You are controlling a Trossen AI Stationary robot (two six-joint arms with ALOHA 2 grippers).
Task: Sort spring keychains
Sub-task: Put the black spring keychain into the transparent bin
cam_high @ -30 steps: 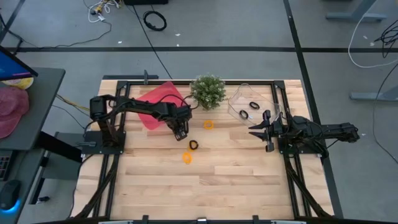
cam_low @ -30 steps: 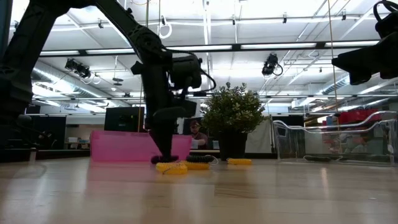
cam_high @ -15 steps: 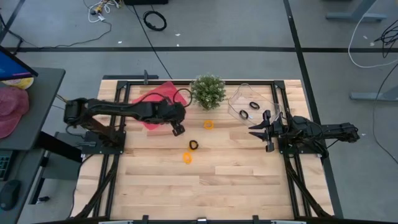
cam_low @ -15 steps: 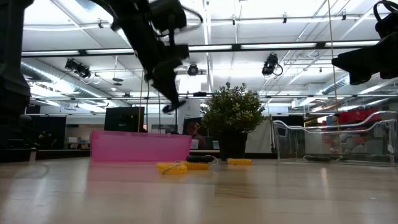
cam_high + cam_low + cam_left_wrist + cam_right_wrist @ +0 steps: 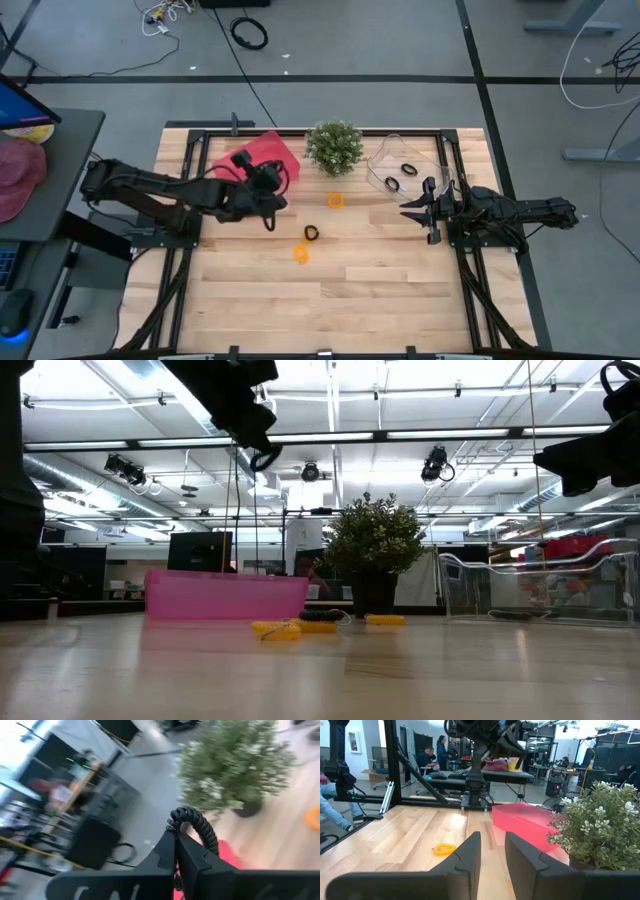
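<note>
The left gripper (image 5: 268, 186), clamped on a black spring keychain (image 5: 194, 823), is hanging raised beside the pink tray (image 5: 262, 153), which is lying just behind it

Nothing to read from where I work.
I find no legible text, label, brand, number or sign on my table, my arms, the bins or in the room behind; any marks out there are too small or blurred for me to make out.
</note>
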